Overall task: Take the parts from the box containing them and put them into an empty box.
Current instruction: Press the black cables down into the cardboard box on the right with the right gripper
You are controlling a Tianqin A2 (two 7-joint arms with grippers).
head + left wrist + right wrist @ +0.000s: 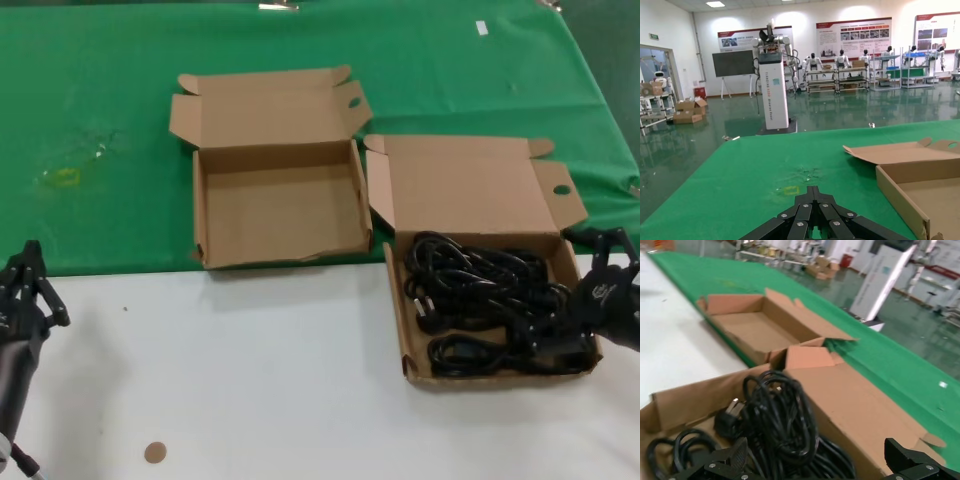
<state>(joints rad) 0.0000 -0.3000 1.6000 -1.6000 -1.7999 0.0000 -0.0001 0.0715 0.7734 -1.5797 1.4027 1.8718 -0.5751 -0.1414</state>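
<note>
Black and idle, the left pincer (25,285) sat at the worktop's (250,380) left edge, its fingers drawn together, well apart from everything. Next came the empty box (280,215), bare inside, toward the worktop's far middle. Just right of it lay the box containing them (408,340), the cords (480,300) heaped with the tangle running across it. The right pincer (600,290), spread wide, hung at that box's right wall, plainly the nearer arm; the cords lay to its left.
</note>
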